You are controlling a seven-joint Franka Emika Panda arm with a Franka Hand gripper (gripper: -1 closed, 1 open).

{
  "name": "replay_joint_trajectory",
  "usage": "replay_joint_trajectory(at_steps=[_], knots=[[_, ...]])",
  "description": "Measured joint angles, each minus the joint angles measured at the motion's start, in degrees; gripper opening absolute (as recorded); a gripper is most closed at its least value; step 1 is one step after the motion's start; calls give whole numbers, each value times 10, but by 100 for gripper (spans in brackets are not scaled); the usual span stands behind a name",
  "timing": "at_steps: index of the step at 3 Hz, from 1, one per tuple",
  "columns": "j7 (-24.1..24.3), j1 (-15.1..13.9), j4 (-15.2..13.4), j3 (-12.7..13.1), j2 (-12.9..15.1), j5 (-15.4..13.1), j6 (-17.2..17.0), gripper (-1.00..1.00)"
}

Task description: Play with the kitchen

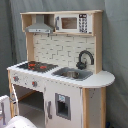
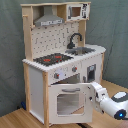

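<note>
While the kitchen (image 2: pixel 62 60) stands upright on a wooden floor (image 2: pixel 12 120) against a grey-green curtain (image 2: pixel 10 50), the white robot arm (image 2: pixel 112 102) reaches toward it from the second exterior view's right. Its gripper (image 2: pixel 95 90) sits right at the free edge of the oven door (image 2: pixel 69 100), which is swung open — the windowed panel faces the camera in the second exterior view. Whether the fingers are spread or pressed together I cannot tell; the gripper end merges with the door's edge.

On the worktop, the black-red hob (image 2: pixel 52 59) lies toward the second exterior view's left, with the grey sink (image 2: pixel 84 50) and the black tap (image 2: pixel 75 39) beside it to the right. Two knobs (image 2: pixel 56 76) sit on the front panel below the hob. Up top, the hood (image 2: pixel 49 20) hangs under the shelf, next to the small microwave (image 2: pixel 77 11).

In the first exterior view the same kitchen appears from the other side: hob (image 1: pixel 36 65) on the left, sink (image 1: pixel 72 74) and tap (image 1: pixel 84 58) on the right, a cupboard door (image 1: pixel 62 106) with a dark window below the sink. The oven cavity (image 1: pixel 31 102) shows open — part of the white arm (image 1: pixel 10 117) appears at the bottom left corner.
</note>
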Motion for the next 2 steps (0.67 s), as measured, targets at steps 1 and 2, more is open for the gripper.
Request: replay_joint_trajectory(at_steps=[1,2], knots=[[0,-37,1,0,0,0,44,100],[0,-75,5,-2,0,0,87,100]])
